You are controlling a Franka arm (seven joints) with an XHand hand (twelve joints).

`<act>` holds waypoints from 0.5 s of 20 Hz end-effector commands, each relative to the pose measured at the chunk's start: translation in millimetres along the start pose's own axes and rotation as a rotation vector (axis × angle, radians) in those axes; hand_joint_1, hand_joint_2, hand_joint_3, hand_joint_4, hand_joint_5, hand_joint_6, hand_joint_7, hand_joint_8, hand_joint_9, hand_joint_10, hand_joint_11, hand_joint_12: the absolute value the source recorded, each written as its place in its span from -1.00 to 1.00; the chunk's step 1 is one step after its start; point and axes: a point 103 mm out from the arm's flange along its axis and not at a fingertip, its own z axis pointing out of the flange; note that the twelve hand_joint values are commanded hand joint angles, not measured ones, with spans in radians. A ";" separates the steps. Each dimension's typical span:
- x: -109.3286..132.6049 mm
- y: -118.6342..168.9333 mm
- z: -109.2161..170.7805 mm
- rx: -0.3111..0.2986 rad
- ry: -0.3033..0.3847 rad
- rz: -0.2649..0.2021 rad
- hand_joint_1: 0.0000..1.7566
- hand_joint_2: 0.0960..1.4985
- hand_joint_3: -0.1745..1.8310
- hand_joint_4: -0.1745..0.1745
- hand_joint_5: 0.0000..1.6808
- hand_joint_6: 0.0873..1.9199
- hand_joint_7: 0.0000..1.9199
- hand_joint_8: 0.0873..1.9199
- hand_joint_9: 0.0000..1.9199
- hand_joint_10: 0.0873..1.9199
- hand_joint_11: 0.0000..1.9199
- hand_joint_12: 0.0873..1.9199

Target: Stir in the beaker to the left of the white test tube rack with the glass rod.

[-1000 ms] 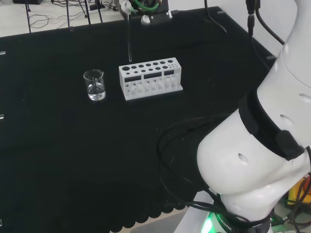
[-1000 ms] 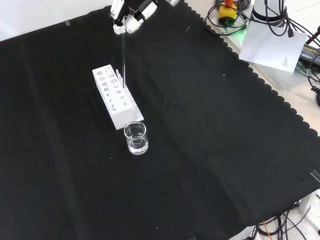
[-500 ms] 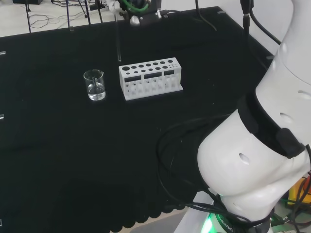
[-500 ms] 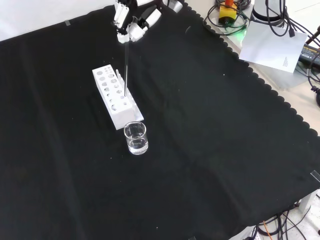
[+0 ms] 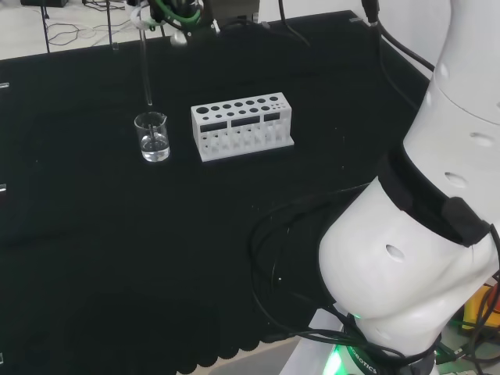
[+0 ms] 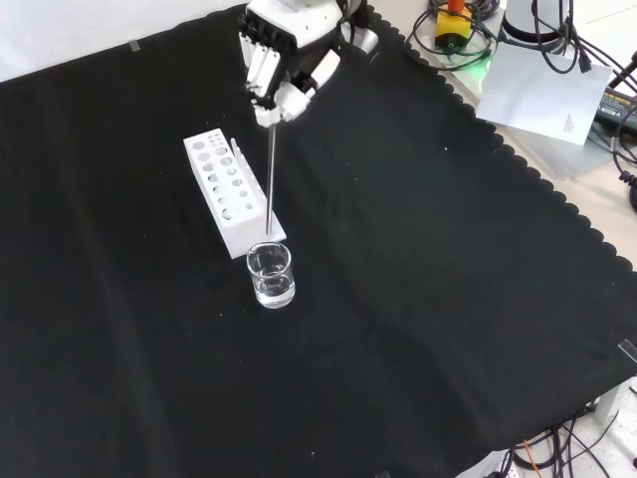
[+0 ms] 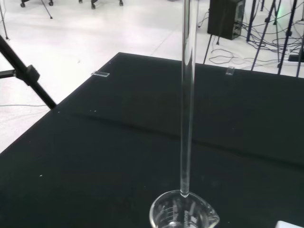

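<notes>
The hand (image 6: 280,72) pinches the rod (image 6: 270,179) at its top end, above the beaker (image 6: 270,276). Thin glass: stiff, slippery, brittle; avoid striking the beaker wall.

Glass rod (image 6: 270,179): clear, thin, straight, hanging near vertical, its top end pinched in the robot hand (image 6: 282,72). Lower tip sits just above the beaker (image 6: 270,275) rim, over the opening in the wrist view. Beaker: small, clear glass, spouted, upright on the black surface (image 6: 448,299), some clear liquid at bottom, just beside the white test tube rack (image 6: 231,191) end.
</notes>
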 end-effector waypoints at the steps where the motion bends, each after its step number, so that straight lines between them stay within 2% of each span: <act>1: 13.9 11.1 13.9 0.012 0.010 -0.033 0.49 0.46 -1.00 -1.00 0.31 -0.44 0.25 -0.04 0.69 -0.05 0.75 -0.21; 10: 10.6 19.5 41.4 0.047 0.000 -0.051 0.49 0.46 -1.00 -1.00 0.32 -0.45 0.25 -0.04 0.69 -0.05 0.75 -0.21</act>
